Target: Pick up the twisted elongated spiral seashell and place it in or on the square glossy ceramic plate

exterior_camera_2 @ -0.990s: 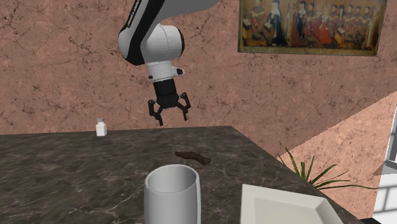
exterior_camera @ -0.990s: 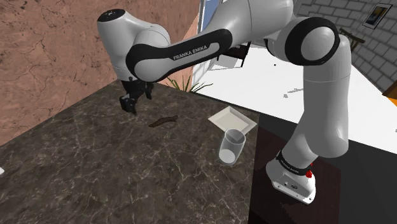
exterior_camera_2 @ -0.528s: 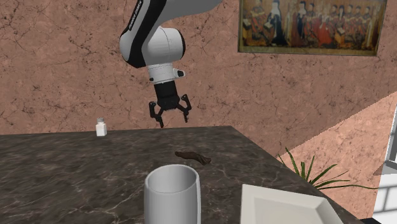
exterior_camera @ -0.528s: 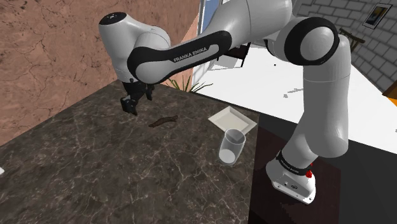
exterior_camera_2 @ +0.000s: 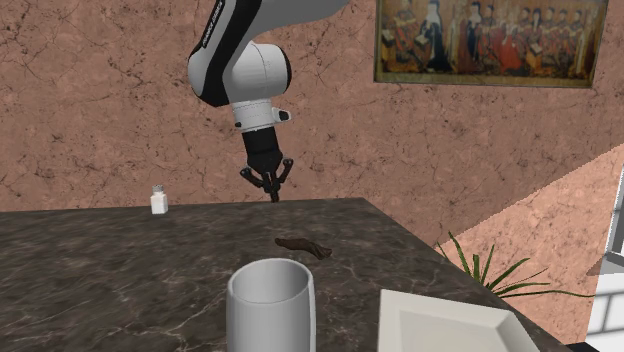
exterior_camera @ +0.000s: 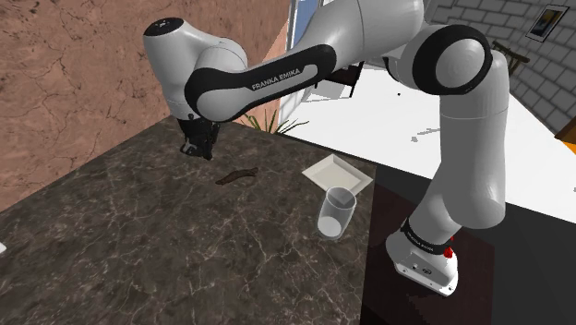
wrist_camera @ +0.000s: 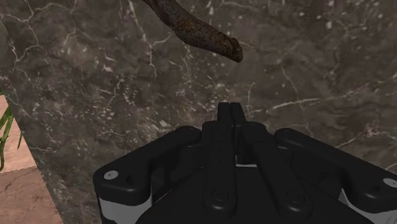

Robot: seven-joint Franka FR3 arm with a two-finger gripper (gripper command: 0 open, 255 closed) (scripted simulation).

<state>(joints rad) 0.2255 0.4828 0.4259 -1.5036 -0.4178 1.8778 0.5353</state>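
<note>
The brown twisted spiral seashell (exterior_camera: 238,174) (exterior_camera_2: 301,247) (wrist_camera: 198,30) lies flat on the dark marble tabletop (exterior_camera: 138,240). My black gripper (exterior_camera: 195,150) (exterior_camera_2: 272,190) (wrist_camera: 230,111) hangs above the table, up and to the shoulder view's left of the shell, not touching it. Its fingers are shut on nothing and meet at the tips. The white square plate (exterior_camera: 337,174) (exterior_camera_2: 450,325) rests near the table's edge on the shoulder view's right, past the shell.
A clear glass cup (exterior_camera: 336,212) (exterior_camera_2: 270,305) stands beside the plate. A small white shaker (exterior_camera_2: 158,200) sits at the table's far side by the reddish wall. A green plant (exterior_camera_2: 495,272) grows beyond the table edge. My stand (exterior_camera: 425,263) is at lower right.
The fingers, spread wide in the earlier frames, have closed together on nothing. The arm has barely shifted; the shell, plate and cup stay put.
</note>
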